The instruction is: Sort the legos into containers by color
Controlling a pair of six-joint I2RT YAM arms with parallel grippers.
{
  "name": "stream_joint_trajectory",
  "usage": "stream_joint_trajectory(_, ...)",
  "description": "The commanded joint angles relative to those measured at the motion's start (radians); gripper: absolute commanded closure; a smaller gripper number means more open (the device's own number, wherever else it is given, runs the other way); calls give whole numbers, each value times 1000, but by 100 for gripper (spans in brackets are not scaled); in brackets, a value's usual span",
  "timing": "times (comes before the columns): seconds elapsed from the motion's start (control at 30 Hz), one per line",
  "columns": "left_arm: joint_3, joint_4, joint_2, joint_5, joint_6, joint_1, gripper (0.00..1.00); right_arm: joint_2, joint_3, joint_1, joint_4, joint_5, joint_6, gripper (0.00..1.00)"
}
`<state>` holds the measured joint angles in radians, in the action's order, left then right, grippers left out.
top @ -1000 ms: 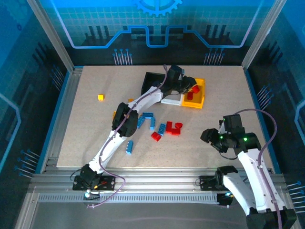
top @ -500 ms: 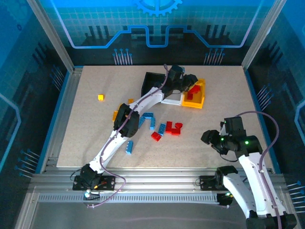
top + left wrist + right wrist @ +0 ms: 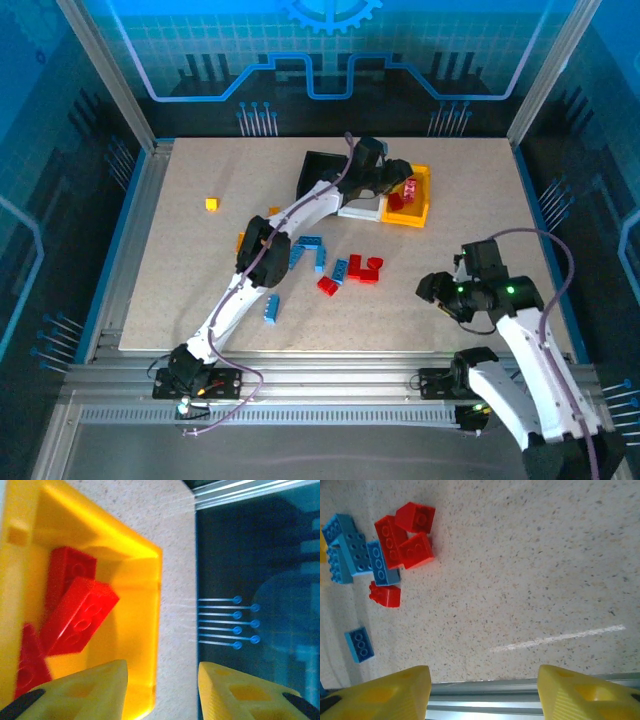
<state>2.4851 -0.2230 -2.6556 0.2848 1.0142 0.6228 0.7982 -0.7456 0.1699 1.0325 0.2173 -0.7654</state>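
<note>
My left gripper (image 3: 400,177) hangs over the yellow-orange bin (image 3: 421,214), open, with nothing between its fingers (image 3: 80,692). Red legos (image 3: 75,615) lie inside that bin (image 3: 142,630), nearer its left wall. The black bin (image 3: 318,170) and the white bin (image 3: 358,210) stand to its left, partly behind the arm. Loose red legos (image 3: 362,268) and blue legos (image 3: 308,248) lie mid-table. My right gripper (image 3: 432,288) hovers open near the front right, its fingers (image 3: 385,692) empty above bare table, with red legos (image 3: 405,535) and blue legos (image 3: 355,550) to its left.
A yellow brick (image 3: 212,203) sits alone at the far left, an orange one (image 3: 242,240) by the left arm, and a blue one (image 3: 271,308) nearer the front. The metal front rail (image 3: 485,690) runs just under the right gripper.
The left gripper has opened over the yellow-orange bin, and the red brick it carried now lies in the bin. The right gripper has drifted slightly left.
</note>
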Motion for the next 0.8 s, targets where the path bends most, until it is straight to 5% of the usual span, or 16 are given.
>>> stream_joint_trajectory(0.0,-114,-146,248,-10,-213,-10,56,122,-11,105,-102,8,28,40)
stream_joint_trajectory(0.17,-493,-255,555,-112,-349,-35,54,410,-168,326,-184,-68,135,39)
stream_joint_trajectory(0.37,-1068,-271,1005,-174,-360,-144,51,784,-421,510,-198,-52,339,37)
stream_joint_trajectory(0.57,-1412,-378,1398,-230,-361,-237,49,1022,-601,556,-197,-19,361,34)
stream_joint_trajectory(0.77,-1568,-461,1635,-240,-328,-293,48,1138,-721,548,-146,-78,253,33)
